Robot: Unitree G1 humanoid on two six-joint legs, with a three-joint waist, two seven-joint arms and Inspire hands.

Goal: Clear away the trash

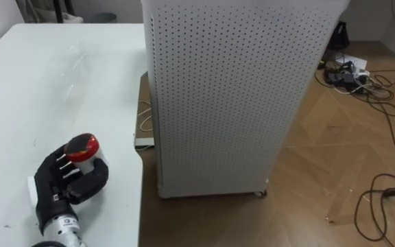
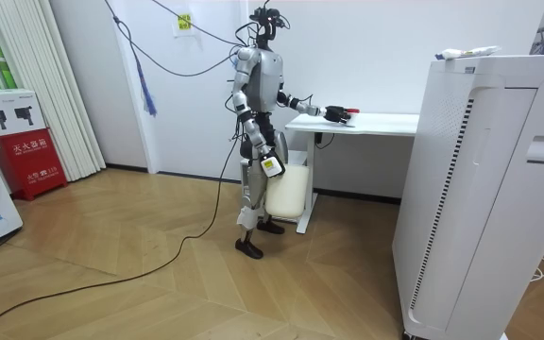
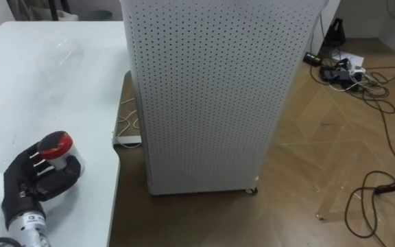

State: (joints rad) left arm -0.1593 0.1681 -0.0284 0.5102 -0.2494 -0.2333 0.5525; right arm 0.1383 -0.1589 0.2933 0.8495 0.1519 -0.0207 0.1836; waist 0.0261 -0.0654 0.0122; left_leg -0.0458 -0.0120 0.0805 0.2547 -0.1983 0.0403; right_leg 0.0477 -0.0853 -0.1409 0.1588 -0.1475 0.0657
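Garbage (image 1: 82, 146) in the left eye view: small container with a red cap, held low at the left over the white table (image 1: 40, 82). Left hand (image 1: 67, 182) black, fingers and thumb curled round the container's pale body, red cap poking up above them. Just right of the table's edge, a tall white perforated cabinet (image 1: 232, 96), standing on the wooden floor (image 1: 334, 158). Farther back on the right, a tangle of dark cables (image 1: 362, 79) on the floor.

Room view next: robot upright on both feet at the end of the table, facing the room view's right, left arm stretched forward over the tabletop. Same red-capped container in that hand, above the table's near end. Right hand (image 2: 270, 166) hanging low beside the hip. In that hand, close to the robot's legs, a white bin (image 2: 288, 192). At the room view's right, nearer the camera, a tall white appliance (image 2: 480, 189). At the room view's left, a red box (image 2: 22, 142) on the floor beside pale curtains (image 2: 41, 85).

Right eye view last: same grasp, hand low at the left edge, cap uppermost, perforated cabinet close beside the table.
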